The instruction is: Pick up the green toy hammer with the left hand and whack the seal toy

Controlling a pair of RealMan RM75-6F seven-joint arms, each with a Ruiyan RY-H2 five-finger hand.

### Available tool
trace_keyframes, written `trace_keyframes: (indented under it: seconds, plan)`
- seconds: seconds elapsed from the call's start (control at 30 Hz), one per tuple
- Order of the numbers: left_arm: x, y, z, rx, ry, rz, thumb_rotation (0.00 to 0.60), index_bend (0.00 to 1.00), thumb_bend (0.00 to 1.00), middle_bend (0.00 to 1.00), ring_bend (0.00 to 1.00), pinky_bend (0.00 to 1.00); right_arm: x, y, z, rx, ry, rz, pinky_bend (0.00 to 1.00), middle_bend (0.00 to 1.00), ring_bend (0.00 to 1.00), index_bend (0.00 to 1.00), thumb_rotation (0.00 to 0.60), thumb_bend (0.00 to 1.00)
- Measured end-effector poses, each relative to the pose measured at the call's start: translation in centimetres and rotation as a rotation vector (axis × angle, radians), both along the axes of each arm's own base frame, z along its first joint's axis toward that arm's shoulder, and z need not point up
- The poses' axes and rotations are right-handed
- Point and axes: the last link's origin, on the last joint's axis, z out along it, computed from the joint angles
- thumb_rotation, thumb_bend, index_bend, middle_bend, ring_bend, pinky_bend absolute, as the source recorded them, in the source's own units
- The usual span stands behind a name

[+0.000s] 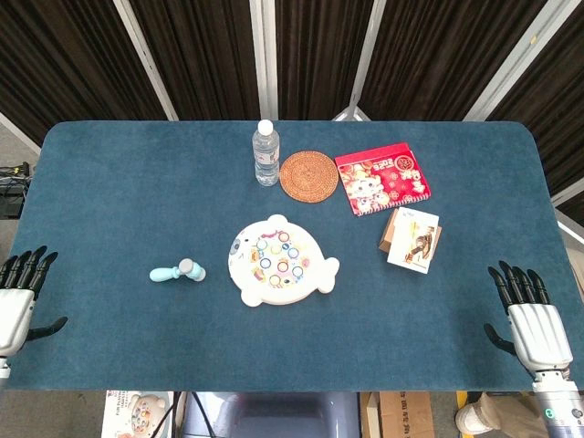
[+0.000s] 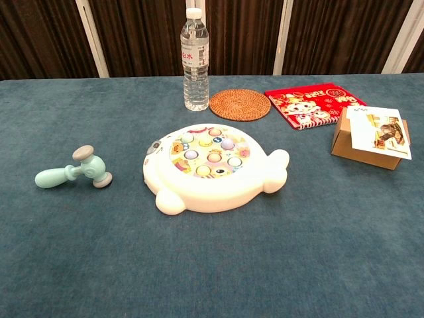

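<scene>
The pale green toy hammer [image 1: 178,271] [image 2: 74,171] lies on the blue table, just left of the white seal toy [image 1: 279,262] [image 2: 211,165] with its coloured pegs. My left hand [image 1: 18,297] hovers at the table's front left edge, fingers spread and holding nothing, well to the left of the hammer. My right hand [image 1: 529,315] hovers at the front right edge, fingers spread and empty too. Neither hand shows in the chest view.
Behind the seal stand a water bottle [image 1: 265,153] [image 2: 195,61], a round woven coaster [image 1: 308,174] [image 2: 240,104] and a red book [image 1: 382,177] [image 2: 315,104]. A small cardboard box [image 1: 411,239] [image 2: 371,138] lies to the seal's right.
</scene>
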Motion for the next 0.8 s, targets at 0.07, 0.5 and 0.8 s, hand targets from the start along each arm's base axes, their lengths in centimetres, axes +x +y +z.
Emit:
trace_keyframes:
  seconds: [0.07,0.5,0.8]
  plan:
    - [-0.01,0.01,0.01,0.0,0.0,0.001,0.6,0.0,0.0,0.0,0.0,0.0,0.0,0.0,-0.03,0.002,0.0,0.001,0.0,0.0,0.0,0.0,0.6,0.27]
    - [-0.03,-0.08,-0.09,-0.013,-0.009,0.018,0.6,0.0,0.0,0.0,0.0,0.0,0.06,0.1,-0.08,0.006,-0.009,0.004,0.0,0.0,0.0,0.0,0.6,0.27]
    - [-0.03,0.07,-0.25,-0.022,-0.018,0.041,0.6,0.0,0.0,0.0,0.0,0.0,-0.06,0.16,-0.09,0.01,-0.026,-0.012,0.0,0.0,0.0,0.0,0.6,0.27]
